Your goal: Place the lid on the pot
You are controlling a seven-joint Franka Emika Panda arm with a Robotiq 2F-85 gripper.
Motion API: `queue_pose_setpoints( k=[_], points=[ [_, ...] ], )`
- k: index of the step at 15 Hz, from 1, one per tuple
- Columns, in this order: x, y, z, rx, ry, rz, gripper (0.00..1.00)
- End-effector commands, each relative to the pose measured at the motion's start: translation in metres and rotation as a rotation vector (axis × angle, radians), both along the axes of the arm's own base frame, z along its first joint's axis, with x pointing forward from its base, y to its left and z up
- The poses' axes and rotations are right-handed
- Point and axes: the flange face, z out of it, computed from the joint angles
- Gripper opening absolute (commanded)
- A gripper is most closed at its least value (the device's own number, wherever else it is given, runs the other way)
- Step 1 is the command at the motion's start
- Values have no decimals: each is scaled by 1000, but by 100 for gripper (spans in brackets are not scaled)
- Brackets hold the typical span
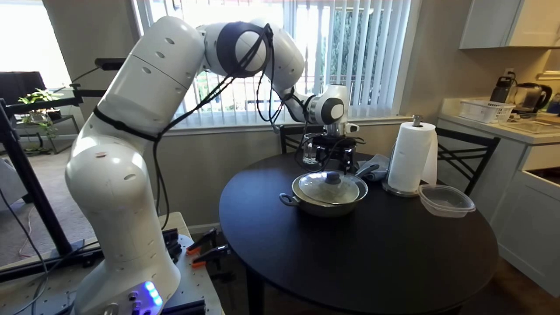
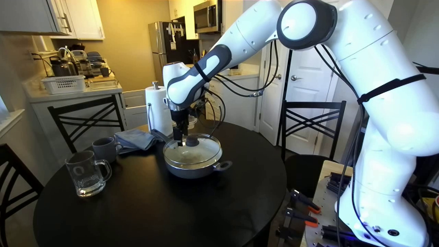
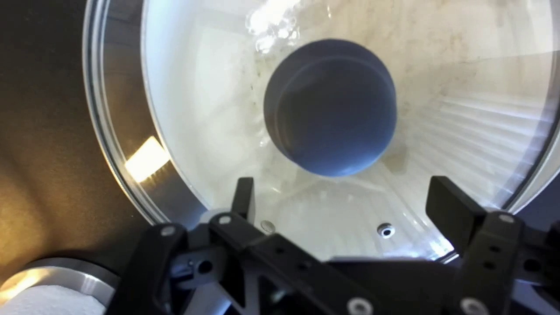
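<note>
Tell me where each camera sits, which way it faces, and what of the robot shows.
In an exterior view: apart from the arm, facing across the table toward the window blinds; base, arm and gripper show.
In an exterior view: apart from the arm, facing the fridge across the table; base, arm and gripper show.
Wrist view: at the arm's end, facing down at the lid and its knob; only the gripper shows, fingers spread.
Both exterior views share the lid on the pot and the paper towel roll.
</note>
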Motion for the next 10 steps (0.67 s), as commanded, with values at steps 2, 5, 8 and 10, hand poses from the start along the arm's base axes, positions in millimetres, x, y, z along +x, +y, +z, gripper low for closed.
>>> queue_pose_setpoints(
  k=[2, 5, 8, 10],
  points=[
    [-19, -13, 7, 29, 40, -50, 100],
    [-26, -18, 10, 40, 48, -73, 100],
    [-31, -21, 14, 39, 50, -79, 75],
    [-32, -21, 16, 35, 54, -76, 67]
  ],
)
